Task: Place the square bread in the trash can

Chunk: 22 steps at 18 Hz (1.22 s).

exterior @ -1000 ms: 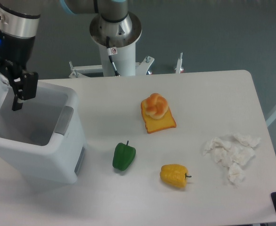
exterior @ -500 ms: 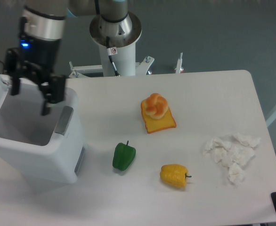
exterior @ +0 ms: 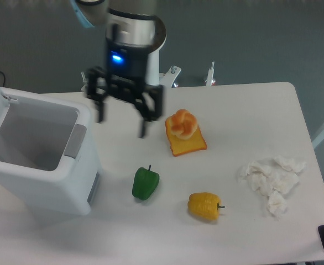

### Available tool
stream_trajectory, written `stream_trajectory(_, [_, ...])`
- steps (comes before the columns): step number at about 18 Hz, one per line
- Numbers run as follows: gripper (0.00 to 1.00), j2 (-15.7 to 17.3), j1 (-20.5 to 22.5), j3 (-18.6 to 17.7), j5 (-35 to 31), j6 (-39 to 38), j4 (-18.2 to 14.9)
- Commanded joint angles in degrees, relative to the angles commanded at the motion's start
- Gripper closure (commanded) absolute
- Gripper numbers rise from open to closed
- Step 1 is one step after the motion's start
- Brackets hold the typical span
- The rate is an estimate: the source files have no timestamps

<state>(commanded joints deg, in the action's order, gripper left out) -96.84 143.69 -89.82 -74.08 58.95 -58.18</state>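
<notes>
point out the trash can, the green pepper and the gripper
trash can (exterior: pixel 51 190), fixed camera view, on its white front wall
green pepper (exterior: pixel 145 184), fixed camera view, middle of its body
gripper (exterior: pixel 121 118), fixed camera view, midway between its two fingertips

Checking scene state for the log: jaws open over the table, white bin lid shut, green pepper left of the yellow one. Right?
Not quite: the hinged lid of the boxy white plastic bin is open, per the fixed camera. The gripper jaws are open, and the green pepper is left of the yellow pepper.
</notes>
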Motion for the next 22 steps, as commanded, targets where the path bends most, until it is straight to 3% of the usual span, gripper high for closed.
stream_trajectory(7, [0.0,-6.9,5.0,0.0,-2.9,10.6,-0.7])
stream_trajectory(12, [0.0,-10.5,5.3,0.4,-12.5,19.6,-6.8])
stream_trajectory(22, [0.0,-12.8,5.4,0.8,-15.4,19.6,-7.4])
